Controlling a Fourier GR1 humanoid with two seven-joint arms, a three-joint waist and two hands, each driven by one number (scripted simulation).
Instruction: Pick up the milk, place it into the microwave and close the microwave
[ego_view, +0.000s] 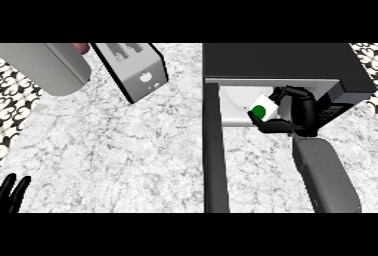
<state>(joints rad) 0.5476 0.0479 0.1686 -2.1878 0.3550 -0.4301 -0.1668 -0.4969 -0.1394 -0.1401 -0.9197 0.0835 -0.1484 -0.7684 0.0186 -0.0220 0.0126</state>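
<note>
Right forearm: grey, coming up from the lower edge of the head view toward the microwave's opening.
Right robot hand (295, 112): black, reaching into the open microwave, its fingers and thumb curled round the milk.
Milk (262, 107): a small white carton with a green round mark on the side that shows, tilted, held in the right robot hand just inside the mouth of the microwave, above its pale floor. Whether it touches the floor cannot be told.
Microwave (280, 60): a dark box at the upper right of the desk, its cavity light inside, a control panel showing at the right of the opening.
Microwave door (212, 150): swung open, seen as a long dark strip running from the left edge of the opening toward the lower edge of the view.
Left robot hand (13, 192): at the lower left edge, fingers straight and pointing up, holding nothing, well apart from the microwave.
Desk (111, 150): white and grey marbled top.
Toaster (135, 67): dark and silver, upper middle, tilted.
Grey appliance (44, 67): upper left, beside the toaster.
</note>
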